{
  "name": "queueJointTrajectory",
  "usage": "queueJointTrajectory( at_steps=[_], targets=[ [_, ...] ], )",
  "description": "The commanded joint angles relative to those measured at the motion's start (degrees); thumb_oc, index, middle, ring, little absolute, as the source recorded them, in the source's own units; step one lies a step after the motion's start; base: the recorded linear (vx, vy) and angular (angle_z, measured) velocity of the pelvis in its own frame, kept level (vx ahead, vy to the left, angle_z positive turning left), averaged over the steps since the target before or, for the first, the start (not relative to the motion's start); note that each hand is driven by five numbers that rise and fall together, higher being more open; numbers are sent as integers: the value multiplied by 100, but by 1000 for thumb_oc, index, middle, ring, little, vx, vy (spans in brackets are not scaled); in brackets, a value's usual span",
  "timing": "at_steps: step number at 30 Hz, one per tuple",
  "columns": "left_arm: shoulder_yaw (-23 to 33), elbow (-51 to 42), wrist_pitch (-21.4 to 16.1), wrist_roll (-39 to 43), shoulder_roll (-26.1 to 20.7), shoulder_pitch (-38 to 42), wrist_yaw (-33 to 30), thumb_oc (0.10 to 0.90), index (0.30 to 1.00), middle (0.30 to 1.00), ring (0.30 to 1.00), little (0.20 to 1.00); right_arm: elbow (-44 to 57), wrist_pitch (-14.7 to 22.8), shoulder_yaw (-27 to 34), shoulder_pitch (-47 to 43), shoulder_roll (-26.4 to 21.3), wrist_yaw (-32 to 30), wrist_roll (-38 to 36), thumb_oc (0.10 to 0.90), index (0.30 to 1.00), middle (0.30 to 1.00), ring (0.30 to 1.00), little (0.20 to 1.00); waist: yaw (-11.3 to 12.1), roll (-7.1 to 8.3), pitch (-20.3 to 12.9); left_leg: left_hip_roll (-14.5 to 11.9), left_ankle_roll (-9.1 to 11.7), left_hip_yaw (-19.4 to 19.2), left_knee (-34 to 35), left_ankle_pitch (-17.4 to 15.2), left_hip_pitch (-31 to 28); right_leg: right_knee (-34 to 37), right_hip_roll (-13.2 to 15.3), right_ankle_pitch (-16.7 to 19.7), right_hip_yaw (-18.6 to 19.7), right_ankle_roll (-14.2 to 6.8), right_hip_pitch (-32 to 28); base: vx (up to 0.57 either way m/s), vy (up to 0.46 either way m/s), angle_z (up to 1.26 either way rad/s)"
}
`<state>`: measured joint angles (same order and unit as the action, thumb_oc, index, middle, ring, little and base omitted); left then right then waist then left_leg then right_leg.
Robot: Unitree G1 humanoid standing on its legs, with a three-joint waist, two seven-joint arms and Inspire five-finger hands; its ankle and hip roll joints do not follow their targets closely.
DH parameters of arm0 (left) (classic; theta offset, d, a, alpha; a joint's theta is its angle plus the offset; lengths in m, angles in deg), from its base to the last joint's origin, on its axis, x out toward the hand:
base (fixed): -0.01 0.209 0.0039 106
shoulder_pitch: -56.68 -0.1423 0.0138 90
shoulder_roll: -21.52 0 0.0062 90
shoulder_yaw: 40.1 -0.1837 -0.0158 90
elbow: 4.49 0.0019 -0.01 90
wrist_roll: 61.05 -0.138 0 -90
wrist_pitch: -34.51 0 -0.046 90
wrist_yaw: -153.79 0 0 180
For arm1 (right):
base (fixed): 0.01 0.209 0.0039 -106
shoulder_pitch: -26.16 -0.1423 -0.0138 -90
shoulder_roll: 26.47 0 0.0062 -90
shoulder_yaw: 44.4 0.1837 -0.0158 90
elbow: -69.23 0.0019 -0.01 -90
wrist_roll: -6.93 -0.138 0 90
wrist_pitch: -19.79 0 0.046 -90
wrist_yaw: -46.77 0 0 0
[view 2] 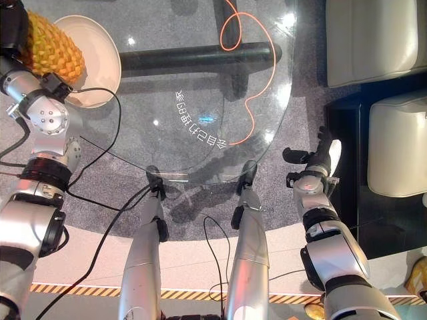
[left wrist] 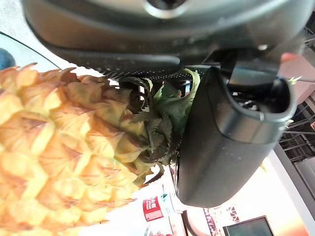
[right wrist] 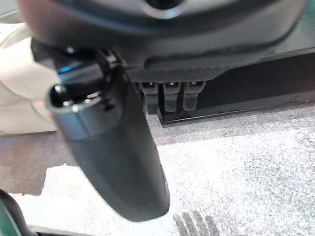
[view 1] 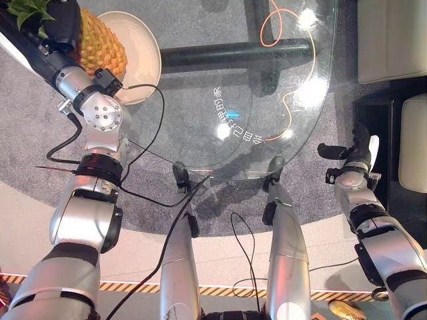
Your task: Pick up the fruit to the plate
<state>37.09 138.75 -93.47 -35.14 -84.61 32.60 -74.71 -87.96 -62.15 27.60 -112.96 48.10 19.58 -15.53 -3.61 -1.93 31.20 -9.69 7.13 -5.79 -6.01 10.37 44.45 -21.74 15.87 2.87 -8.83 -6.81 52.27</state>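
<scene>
Since that big yellow-orange pineapple with the spiky green crown looks like a heavy, stiff lump with a rough scaly skin, I'd guess it won't slip much but it will want to swing if held only by the leaves. Right now the left robot hand is clamped around the neck where crown meets body; in the left wrist view the dark thumb sits right against the leaves. Leaves are the weak part, so a hold low on the crown, tight to the fruit, seems the safest bet.

Where it is: the pineapple hangs or rests over the left side of the round cream plate at the far left corner of the clear glass counter. I can't tell if it's actually touching the plate or held just above.

The right robot hand is well off the counter's right side, over grey carpet, fingers loosely straight, holding nothing.

Other stuff: an orange cable loops under or on the glass, well away from the plate, and pale cushioned seats stand at the far right. Nothing stands between fruit and plate, as far as I can see
</scene>
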Motion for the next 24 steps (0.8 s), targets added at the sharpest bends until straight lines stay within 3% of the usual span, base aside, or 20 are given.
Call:
queueJointTrajectory(
  at_steps=[1, 18, 19, 23, 24],
  targets=[
    [81, 113, -436, -374, -614, 1038, -16, 100, 300, 300, 300, 200, -205, 91, -96, -130, -192, -98, 180, 800, 900, 900, 900, 900, 6, 188, -140, -92, 256, 65, -828, -713, 188, 405, -130, -229, -57, -213, -460, 0, 0, 0],
    [-79, 512, -427, -181, -625, 1283, 268, 100, 300, 300, 300, 200, -240, 113, -190, -235, -214, -82, 204, 800, 900, 900, 900, 900, -68, 204, -140, -92, 261, 46, -802, -694, 186, 436, -165, -216, -1, -212, -445, 0, 0, 0],
    [-85, 541, -419, -196, -616, 1296, 281, 155, 347, 347, 347, 255, -249, 127, -195, -234, -210, -89, 202, 800, 900, 900, 900, 900, -72, 202, -140, -90, 260, 43, -805, -696, 192, 442, -160, -214, 0, -213, -442, 0, 0, 0],
    [-107, 560, -395, -200, -616, 1276, 296, 221, 404, 404, 404, 321, -227, 113, -194, -227, -216, -92, 204, 800, 900, 900, 900, 900, -70, 207, -140, -90, 262, 46, -830, -698, 199, 433, -153, -207, -2, -216, -440, 0, 0, 0],
    [-110, 565, -386, -207, -612, 1277, 297, 273, 448, 448, 448, 373, -223, 115, -198, -231, -208, -107, 201, 800, 900, 900, 900, 900, -69, 207, -140, -89, 262, 43, -824, -697, 201, 441, -153, -207, -5, -217, -442, 0, 0, 0]
  ],
)
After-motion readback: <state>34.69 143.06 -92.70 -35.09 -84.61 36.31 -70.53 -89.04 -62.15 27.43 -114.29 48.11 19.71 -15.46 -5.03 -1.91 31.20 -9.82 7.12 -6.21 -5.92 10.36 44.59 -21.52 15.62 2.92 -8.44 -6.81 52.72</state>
